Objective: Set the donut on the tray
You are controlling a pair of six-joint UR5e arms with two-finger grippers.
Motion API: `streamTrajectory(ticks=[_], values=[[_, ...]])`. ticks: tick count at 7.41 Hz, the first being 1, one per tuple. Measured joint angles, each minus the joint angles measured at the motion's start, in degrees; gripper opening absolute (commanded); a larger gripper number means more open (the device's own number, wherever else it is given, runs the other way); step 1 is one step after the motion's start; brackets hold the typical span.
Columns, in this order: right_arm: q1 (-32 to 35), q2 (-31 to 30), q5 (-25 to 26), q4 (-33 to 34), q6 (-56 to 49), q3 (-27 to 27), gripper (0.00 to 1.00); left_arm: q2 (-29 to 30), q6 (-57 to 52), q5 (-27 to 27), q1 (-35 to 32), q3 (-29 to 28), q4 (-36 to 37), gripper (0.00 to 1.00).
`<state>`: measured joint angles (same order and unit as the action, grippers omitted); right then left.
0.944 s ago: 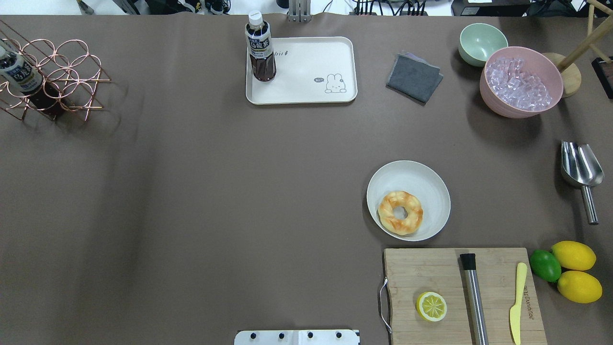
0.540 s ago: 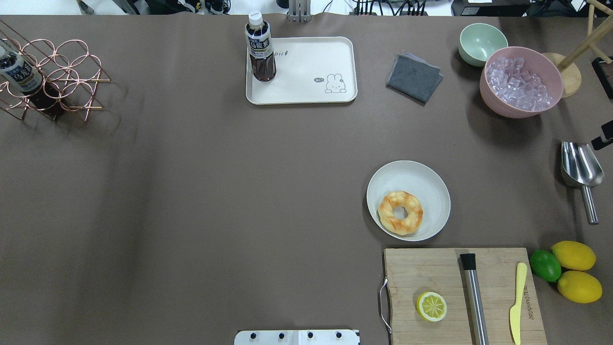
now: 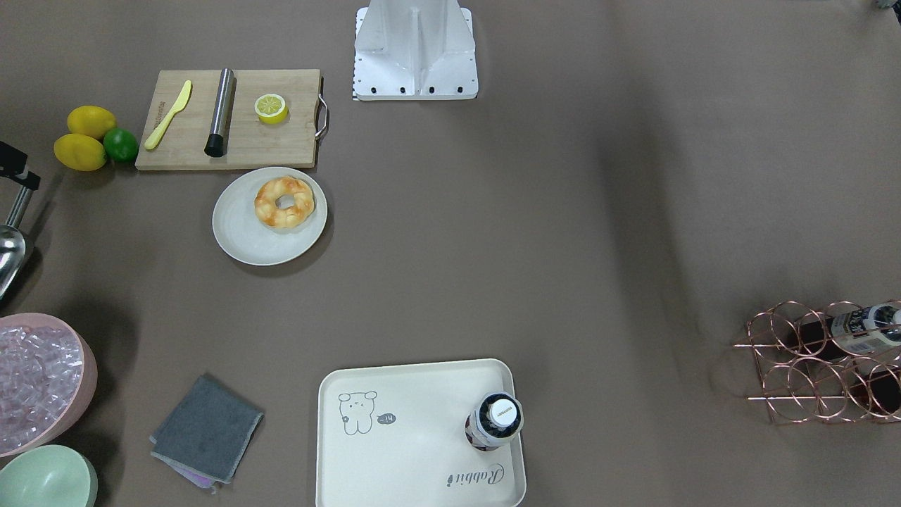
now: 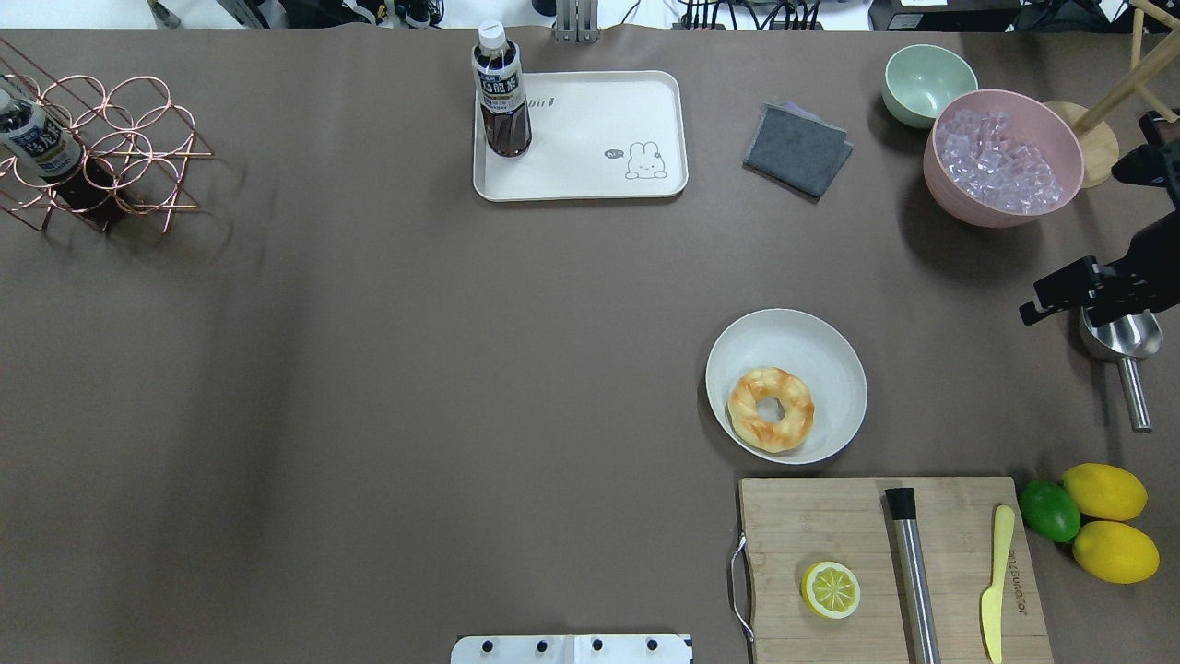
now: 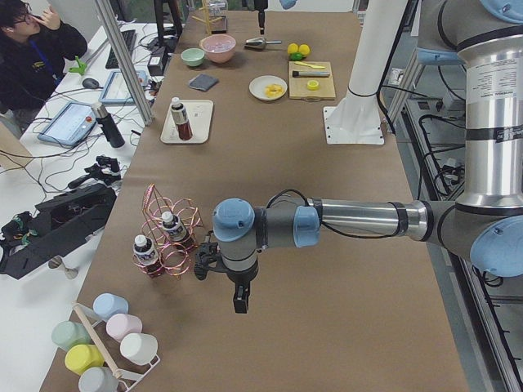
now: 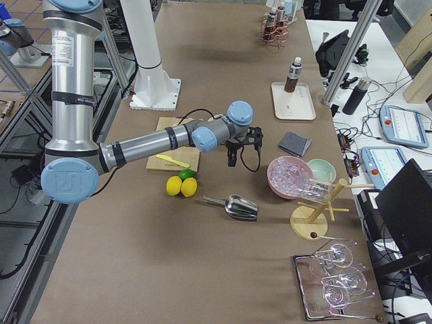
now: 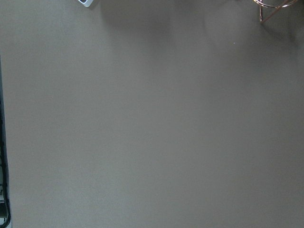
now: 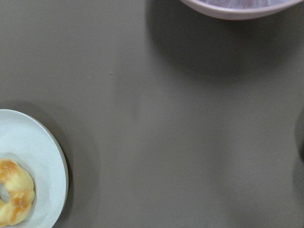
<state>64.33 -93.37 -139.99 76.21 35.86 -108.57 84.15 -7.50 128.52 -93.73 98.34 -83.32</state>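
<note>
Entry: donut (image 4: pixel 771 409), flat on the round plate (image 4: pixel 811 341), well apart from my right end effector (image 4: pixel 1042 300) (finger spread: cannot tell), which hovers short, presumably approaching; tray (image 4: pixel 590 138) farther off that side, bottle (image 4: pixel 501 92) occupying one corner.

I've got the donut (image 4: pixel 771 409) on the plate (image 4: pixel 802 341) just beyond the cutting board (image 4: pixel 811 516) on the robot's right, the tray (image 4: pixel 599 138) far across the table (image 4: pixel 369 369), a bottle (image 4: pixel 501 92) standing on its left end.
</note>
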Motion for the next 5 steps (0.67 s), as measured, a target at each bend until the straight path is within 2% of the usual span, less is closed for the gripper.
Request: streamTrajectory(ticks=[3, 5], values=[[-8.96, 2.33, 7.69, -5.35, 7.6, 2.99, 1.0, -0.11, 0.01, -0.02, -0.28, -0.17, 0.0, 0.98], [-13.75, 3.36, 9.78, -13.97, 14.86, 4.37, 1.0, -0.11, 0.03, -0.06, -0.3, -0.13, 0.07, 0.98]])
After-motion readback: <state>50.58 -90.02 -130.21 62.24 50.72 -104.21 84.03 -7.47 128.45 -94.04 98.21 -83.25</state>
